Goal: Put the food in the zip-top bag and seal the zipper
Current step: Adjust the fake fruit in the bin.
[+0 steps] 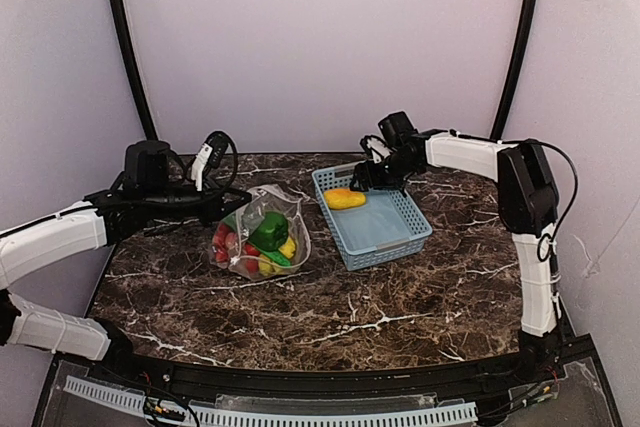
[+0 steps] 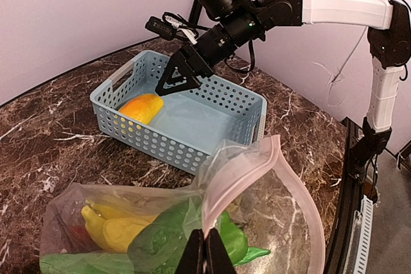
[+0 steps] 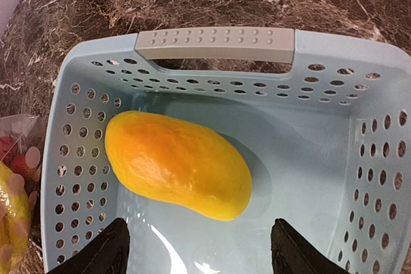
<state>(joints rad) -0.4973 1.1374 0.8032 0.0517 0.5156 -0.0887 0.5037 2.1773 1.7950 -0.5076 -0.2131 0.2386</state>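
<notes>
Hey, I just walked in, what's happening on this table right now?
The left gripper pinches the rim of the clear bag, holding its mouth open; bananas, green vegetables and red fruits are already inside. The right gripper hangs open over the orange piece, the only food in the blue basket. The bag is not sealed yet.

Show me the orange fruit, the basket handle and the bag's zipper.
orange fruit [image 3: 178,163], right wrist view, its middle.
basket handle [image 3: 215,44], right wrist view, grey bar.
zipper [image 2: 277,147], left wrist view, pink strip's top.
</notes>
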